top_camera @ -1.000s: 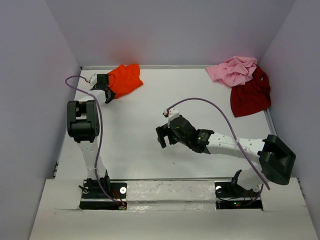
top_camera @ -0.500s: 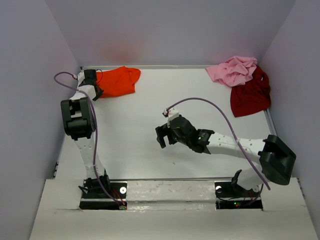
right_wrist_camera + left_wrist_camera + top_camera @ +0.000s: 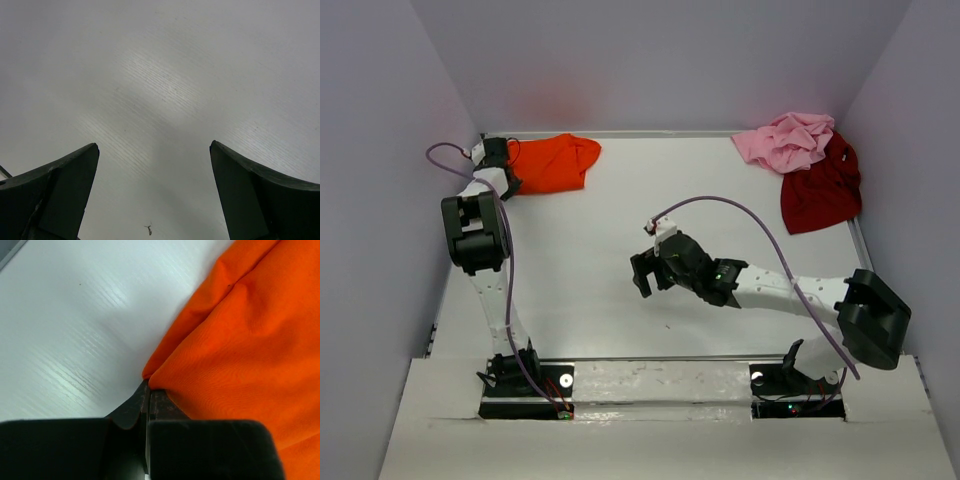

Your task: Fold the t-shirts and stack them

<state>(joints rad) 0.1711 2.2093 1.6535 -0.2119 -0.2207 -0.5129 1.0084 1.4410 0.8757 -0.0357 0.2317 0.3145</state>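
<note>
At the surface's (image 3: 600, 215) eleven o'clock corner, the left tool (image 3: 498, 157) is pinched fully shut on a creased edge of the orange shirt (image 3: 558, 163), which lies bunched there. To do this step well, it should probably drag the cloth outward to the left low and steadily, since so thin a pinch could slip. The cloth looks soft, matte and finely woven. At the centre, the right tool (image 3: 642, 272) hangs wide open and empty over smooth, faintly grained white board. At one o'clock the pink shirt (image 3: 785, 140) sits crumpled, touching the limp red shirt (image 3: 820, 190) at two o'clock.
</note>
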